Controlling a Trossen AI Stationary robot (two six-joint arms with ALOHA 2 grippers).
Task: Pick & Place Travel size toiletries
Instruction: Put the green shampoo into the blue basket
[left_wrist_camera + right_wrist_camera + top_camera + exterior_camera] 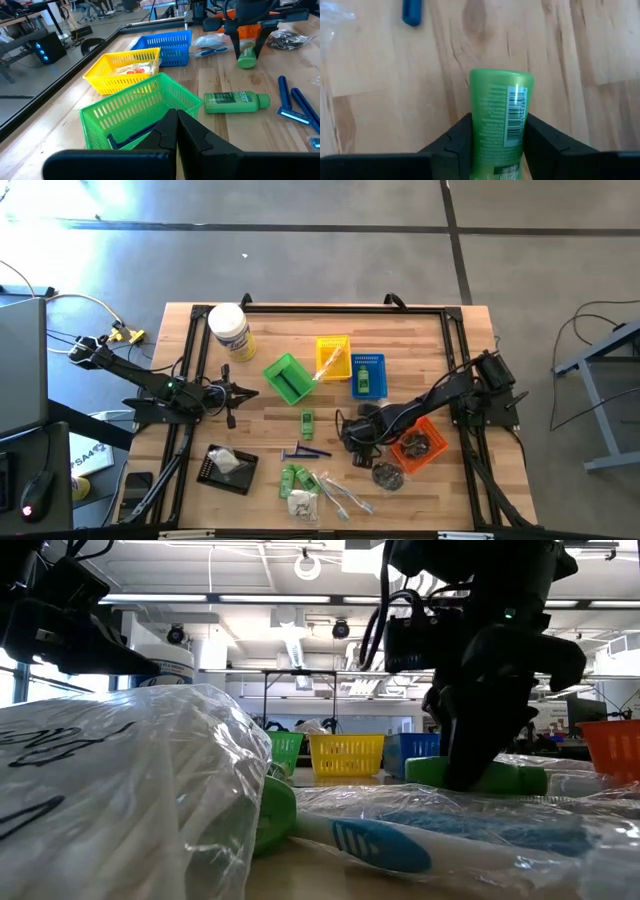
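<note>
Green bottle [501, 120]: barcode label, lying on wood table [380, 100].
Right gripper [497, 137]: fingers pinching the green bottle.
Left gripper [176, 131]: pressed together, empty.

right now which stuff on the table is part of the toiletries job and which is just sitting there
Job:
- green tube between the right end effector fingers
- green bottle
- blue razors
- wrapped toothbrushes

Lying about:
- white jar
- black tray
- left end effector, shut, waiting by the green basket
</note>
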